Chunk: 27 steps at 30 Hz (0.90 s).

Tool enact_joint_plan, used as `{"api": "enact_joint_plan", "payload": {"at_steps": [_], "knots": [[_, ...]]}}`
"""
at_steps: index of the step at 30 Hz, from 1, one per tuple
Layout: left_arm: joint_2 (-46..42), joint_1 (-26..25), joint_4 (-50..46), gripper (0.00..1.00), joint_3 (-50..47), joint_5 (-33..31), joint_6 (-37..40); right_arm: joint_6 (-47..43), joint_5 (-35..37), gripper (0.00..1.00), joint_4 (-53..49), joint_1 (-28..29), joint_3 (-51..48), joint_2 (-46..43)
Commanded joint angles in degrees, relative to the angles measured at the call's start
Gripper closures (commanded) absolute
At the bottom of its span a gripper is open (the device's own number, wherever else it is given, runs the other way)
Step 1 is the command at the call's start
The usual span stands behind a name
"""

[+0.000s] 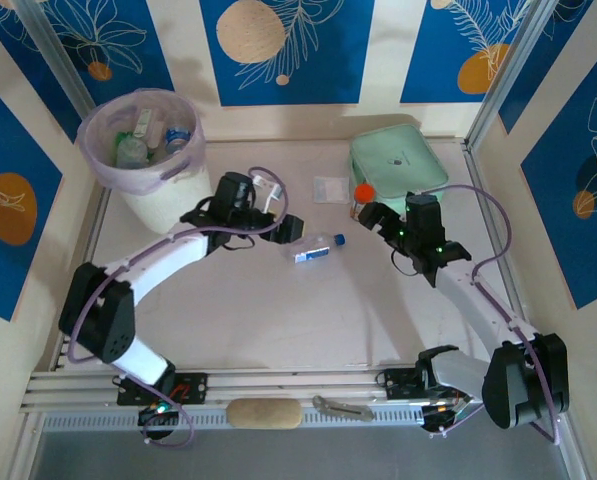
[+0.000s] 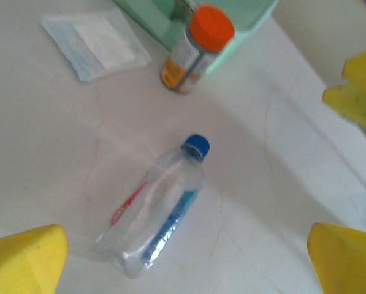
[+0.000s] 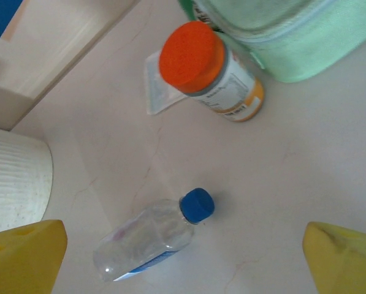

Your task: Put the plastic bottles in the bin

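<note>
One clear plastic bottle (image 1: 316,248) with a blue cap and blue label lies flat mid-table. My left gripper (image 1: 290,228) hovers just left of it, open and holding nothing. In the left wrist view the bottle (image 2: 158,211) lies between and ahead of the yellow fingertips (image 2: 26,257), and the left gripper (image 2: 186,263) stands wide apart. My right gripper (image 1: 378,218) is open to the bottle's right. In the right wrist view the bottle (image 3: 149,236) sits ahead of the open right gripper (image 3: 183,263). The bin (image 1: 143,150), far left, holds several bottles.
An orange-capped jar (image 1: 363,195) (image 2: 198,49) (image 3: 210,70) stands beside a mint-green case (image 1: 398,160) (image 3: 281,37) at the back right. A white packet (image 1: 330,188) (image 2: 97,46) lies behind the bottle. The right gripper's yellow fingers (image 2: 354,89) show in the left wrist view.
</note>
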Motion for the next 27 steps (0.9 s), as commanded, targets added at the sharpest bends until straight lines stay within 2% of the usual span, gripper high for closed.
{"api": "enact_joint_plan", "payload": {"at_steps": [1,11,20,27], "knots": [[4.81,-2.18,-0.69,0.0,4.61,3.01,6.98,3.36,0.82,0.01,-2.45,-1.76,-2.46,-2.87],[22.0,-4.6,-14.09,0.0,20.42,3.96,15.67,3.11,-1.54,0.01,-4.13,-7.13,-7.09,-9.86],[29.95,-7.69,-23.17,0.01,27.88,-3.31,23.56,3.97,-4.48,0.01,-1.94,-9.45,-9.2,-10.92],[32.05,-10.78,-25.91,0.01,28.18,-9.47,26.67,3.88,-5.36,0.01,-1.5,-9.57,-9.58,-11.01]]}}
